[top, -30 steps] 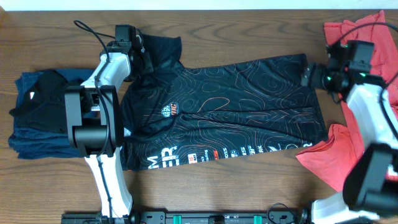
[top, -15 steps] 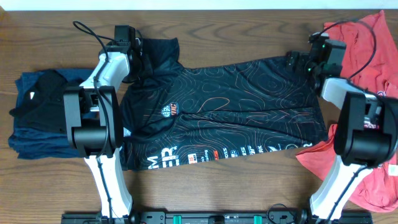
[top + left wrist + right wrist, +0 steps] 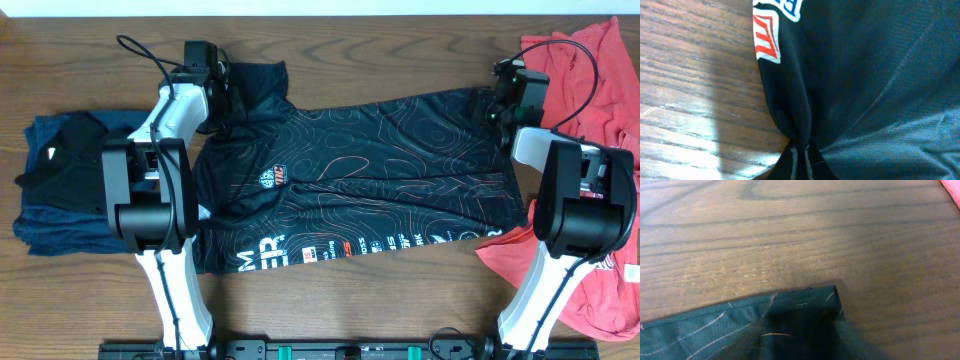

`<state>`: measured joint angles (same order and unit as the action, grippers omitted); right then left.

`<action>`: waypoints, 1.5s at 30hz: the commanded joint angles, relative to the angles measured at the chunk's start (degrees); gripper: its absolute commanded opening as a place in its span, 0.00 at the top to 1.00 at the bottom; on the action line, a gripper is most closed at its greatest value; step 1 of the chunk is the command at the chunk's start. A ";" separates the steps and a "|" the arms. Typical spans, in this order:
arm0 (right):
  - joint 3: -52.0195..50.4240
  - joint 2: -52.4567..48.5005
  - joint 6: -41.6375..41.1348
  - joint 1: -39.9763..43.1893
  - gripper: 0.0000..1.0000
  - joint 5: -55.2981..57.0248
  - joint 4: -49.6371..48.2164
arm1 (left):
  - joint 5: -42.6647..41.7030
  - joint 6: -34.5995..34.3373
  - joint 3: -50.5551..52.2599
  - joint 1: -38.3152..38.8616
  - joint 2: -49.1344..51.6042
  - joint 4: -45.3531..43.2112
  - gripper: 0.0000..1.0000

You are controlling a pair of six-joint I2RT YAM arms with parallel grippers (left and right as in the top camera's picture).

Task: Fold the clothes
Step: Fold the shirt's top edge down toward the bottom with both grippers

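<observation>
The left end effector [image 3: 218, 82] is clenched on the black shirt [image 3: 360, 165] at its far left part. In the left wrist view the fabric gathers into a tight pinch at the grip. The right end effector [image 3: 497, 104] sits at the shirt's far right corner. Whether it is released or clenched cannot be told. The right wrist view shows that corner lying on the table [image 3: 790, 235]. The shirt is spread across the middle of the table, with logos along its near edge. Coral-red garments [image 3: 600, 60] lie at the right, far and near. A dark blue stack [image 3: 55, 205] lies at the left.
</observation>
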<state>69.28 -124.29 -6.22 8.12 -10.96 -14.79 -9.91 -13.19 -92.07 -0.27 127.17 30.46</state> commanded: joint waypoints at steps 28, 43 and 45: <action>0.50 23.32 -6.97 1.36 0.97 8.17 31.23 | 1.33 -0.61 0.33 -1.40 -20.63 23.17 0.94; 0.48 27.32 -7.48 2.38 0.99 14.03 62.14 | 1.33 -0.76 2.08 -1.16 -22.36 46.97 0.94; 0.48 27.32 -7.45 2.80 0.99 14.16 63.80 | 1.33 -0.35 2.12 -1.16 -22.36 49.05 0.94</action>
<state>69.54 -97.97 -13.21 9.93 0.25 48.18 -9.91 -13.69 -90.61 -1.39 105.10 77.93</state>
